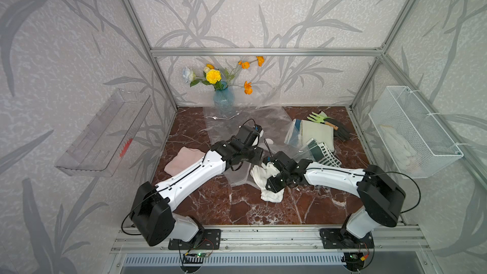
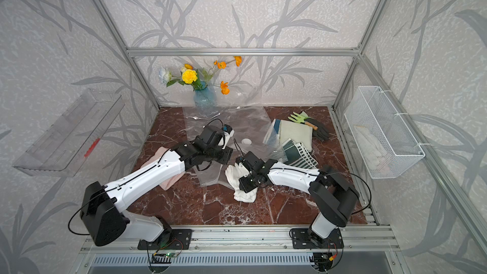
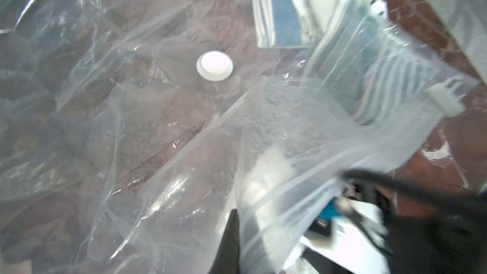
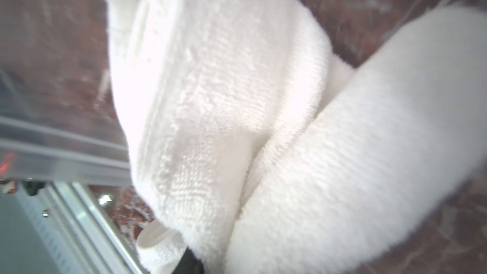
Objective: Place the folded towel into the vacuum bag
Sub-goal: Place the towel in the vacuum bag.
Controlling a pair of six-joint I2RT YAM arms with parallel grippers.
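Over the middle of the table point(image 1: 237, 206), both arms reach inward from their bases at the front rail and nearly meet. The left arm stretches forward and to the right, its wrist bent down above the vacuum bag point(image 1: 237, 119). The left gripper point(image 1: 257, 156) is clenched on a raised fold of the bag's film, which the left wrist view shows rising toward the fingers. The right arm comes in from the right side, and the right gripper point(image 1: 266, 173) grasps the towel point(image 1: 271, 196), a white terry one (its folds hang loose). The towel's upper part hangs from the jaws and its lower end rests on the table, just beside the bag's front edge. Whether any of it is inside the opening cannot be told. The bag lies crumpled across the rear centre of the table, its round valve cap point(image 3: 214, 65) facing up and its small slider clip point(image 3: 445, 98) at one edge.

The table is red-brown marble with white veins. A pink cloth point(image 1: 181, 162) lies partly under the left forearm. A stack of folded cloths point(image 1: 316, 133) sits at the rear right, with a black glove point(image 1: 342, 133) and a green hand rake point(image 1: 319, 118) beside it. A blue vase point(image 1: 223, 97) of flowers stands at the back wall. Grey leaf-patterned wallpaper shows behind an aluminium frame point(image 1: 263, 51). A clear shelf point(image 1: 105, 133) hangs on the left wall and a white wire basket point(image 1: 413, 133) on the right.
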